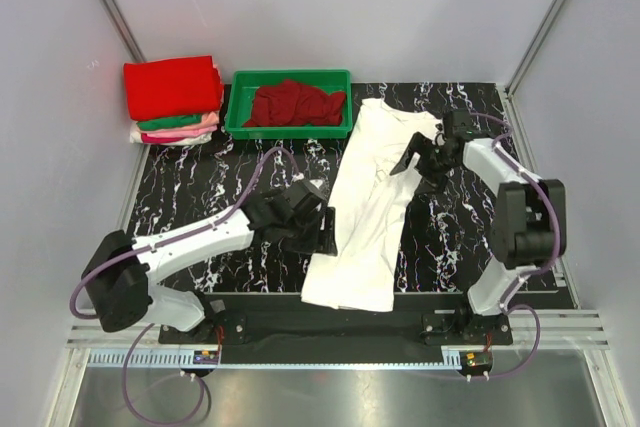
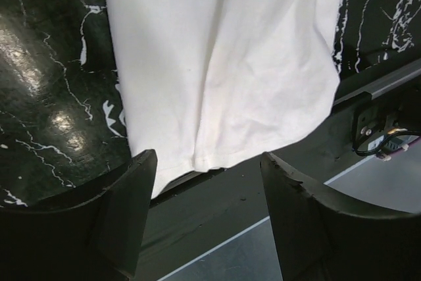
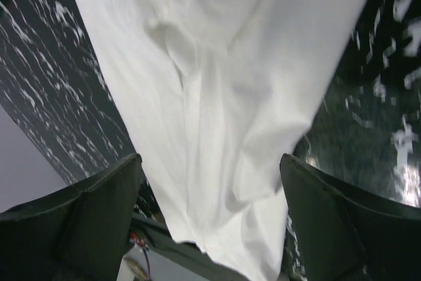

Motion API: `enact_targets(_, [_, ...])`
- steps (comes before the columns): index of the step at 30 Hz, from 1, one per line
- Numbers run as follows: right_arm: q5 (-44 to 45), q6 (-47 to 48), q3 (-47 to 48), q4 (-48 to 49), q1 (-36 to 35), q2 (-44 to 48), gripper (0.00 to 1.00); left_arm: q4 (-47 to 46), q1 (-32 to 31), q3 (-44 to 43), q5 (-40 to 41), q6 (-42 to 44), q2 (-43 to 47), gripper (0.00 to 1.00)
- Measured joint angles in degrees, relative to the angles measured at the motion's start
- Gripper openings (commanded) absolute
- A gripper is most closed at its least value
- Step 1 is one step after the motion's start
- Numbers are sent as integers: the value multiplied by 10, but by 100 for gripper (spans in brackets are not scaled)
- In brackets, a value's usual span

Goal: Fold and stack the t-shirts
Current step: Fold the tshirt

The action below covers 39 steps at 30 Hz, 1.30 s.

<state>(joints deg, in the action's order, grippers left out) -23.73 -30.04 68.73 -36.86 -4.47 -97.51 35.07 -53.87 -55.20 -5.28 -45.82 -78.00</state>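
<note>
A white t-shirt [image 1: 365, 207] lies as a long narrow strip from the back of the black marbled mat to its front edge, with no print showing. My left gripper [image 1: 322, 227] is open beside the shirt's left edge. In the left wrist view the gripper [image 2: 207, 162] hovers empty over the shirt's hem [image 2: 217, 64]. My right gripper [image 1: 420, 160] is open at the shirt's upper right. In the right wrist view the gripper [image 3: 210, 162] is spread wide above the rumpled white cloth [image 3: 217, 97]. A stack of folded shirts, red [image 1: 172, 87] on top of green and pink, sits at the back left.
A green plastic tray [image 1: 236, 119] at the back holds crumpled dark red cloth [image 1: 295, 105]. The shirt's hem hangs near the mat's front edge by the black base rail [image 1: 340, 325]. Grey walls enclose the back and both sides.
</note>
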Motion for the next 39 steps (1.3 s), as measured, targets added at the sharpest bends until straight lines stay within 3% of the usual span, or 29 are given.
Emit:
enact_targets(7, [4, -2, 137, 37, -4, -178, 92, -2, 40, 58, -9, 19, 22, 70])
enact_targets(11, [20, 0, 234, 2, -4, -258, 93, -8, 63, 61, -18, 37, 21, 69])
enact_targets(23, [122, 10, 769, -129, 2, -557, 95, -22, 101, 54, -54, 84, -41, 68])
enact_targets(25, [123, 7, 810, -129, 5, -580, 96, -23, 104, 44, -57, 90, -56, 68])
enact_targets(29, [123, 2, 753, -103, 13, -550, 100, -28, 106, 33, -64, 96, -69, 68])
enact_targets(33, [126, 13, 643, -87, 21, -480, 100, -41, 106, 24, -75, 95, -69, 67])
enact_targets(39, [144, 40, 557, -101, 30, -354, 100, -70, 106, 8, -87, 90, -75, 67])
